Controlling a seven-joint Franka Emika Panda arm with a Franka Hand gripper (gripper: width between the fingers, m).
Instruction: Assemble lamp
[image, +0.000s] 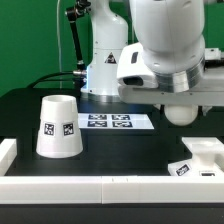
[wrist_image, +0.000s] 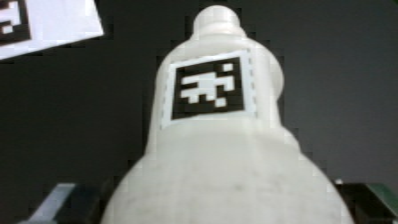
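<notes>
My gripper (image: 182, 106) is shut on the white bulb (image: 183, 114) and holds it above the table at the exterior view's right. In the wrist view the bulb (wrist_image: 210, 120) fills the picture between my gripper's (wrist_image: 214, 203) dark fingers (wrist_image: 61, 200), with its tagged neck pointing away. The tapered white shade (image: 58, 128) stands on its wide end on the black table at the exterior view's left, apart from me. The flat base (image: 203, 156) lies at the exterior view's right, below and in front of the bulb. Which way its stem runs is hard to make out.
The marker board (image: 108, 122) lies flat on the table behind the shade and shows as a corner in the wrist view (wrist_image: 36, 25). A low white rail (image: 100, 186) runs along the table's front and up the exterior view's left side. The arm's pedestal (image: 100, 70) stands at the back.
</notes>
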